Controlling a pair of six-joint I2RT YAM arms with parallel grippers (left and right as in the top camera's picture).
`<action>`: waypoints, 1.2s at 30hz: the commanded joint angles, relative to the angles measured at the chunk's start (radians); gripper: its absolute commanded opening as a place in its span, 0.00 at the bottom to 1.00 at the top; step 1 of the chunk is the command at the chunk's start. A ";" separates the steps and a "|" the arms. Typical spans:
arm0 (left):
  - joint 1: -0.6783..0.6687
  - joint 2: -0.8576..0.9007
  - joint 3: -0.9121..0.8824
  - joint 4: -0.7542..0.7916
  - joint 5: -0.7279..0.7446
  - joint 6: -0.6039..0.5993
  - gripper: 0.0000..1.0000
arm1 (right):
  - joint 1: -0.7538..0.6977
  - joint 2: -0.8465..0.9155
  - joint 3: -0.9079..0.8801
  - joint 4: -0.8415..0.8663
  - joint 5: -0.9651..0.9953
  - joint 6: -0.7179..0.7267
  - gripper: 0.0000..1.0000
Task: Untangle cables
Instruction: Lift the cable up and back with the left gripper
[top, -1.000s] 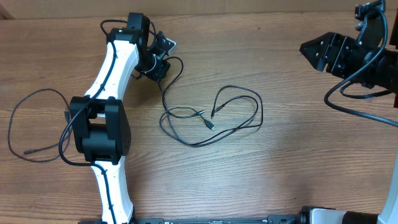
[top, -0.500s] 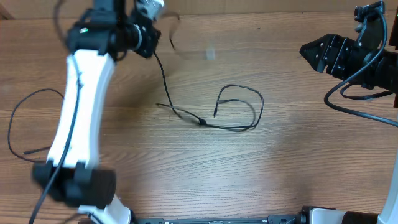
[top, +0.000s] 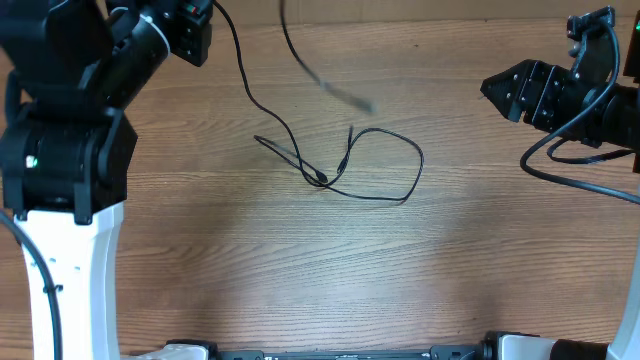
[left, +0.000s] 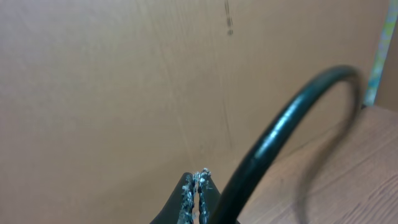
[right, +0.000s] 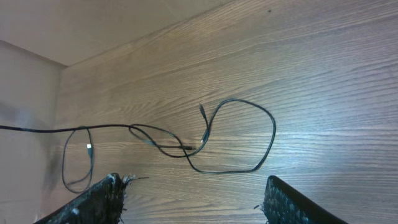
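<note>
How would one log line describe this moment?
left jaws: shut on cable, above table | right jaws: open, empty | tangle: on table

A wooden table (top: 250, 280) with a fine brown grain fills the overhead view (a small dark speck (top: 417, 43) sits in the wood near its far edge). Behind it stands a plain tan board (left: 93, 81), marked by a short dark streak (left: 229, 22) near its top.
</note>
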 joint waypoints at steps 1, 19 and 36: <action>0.002 -0.053 0.015 0.039 0.011 -0.064 0.04 | -0.002 0.002 0.000 0.000 0.011 -0.018 0.70; 0.002 -0.095 0.043 0.290 -0.313 -0.132 0.04 | -0.002 0.002 0.000 -0.057 0.049 -0.095 0.75; 0.002 -0.097 0.125 0.353 -0.570 -0.013 0.04 | -0.002 0.002 0.000 -0.057 0.051 -0.095 0.80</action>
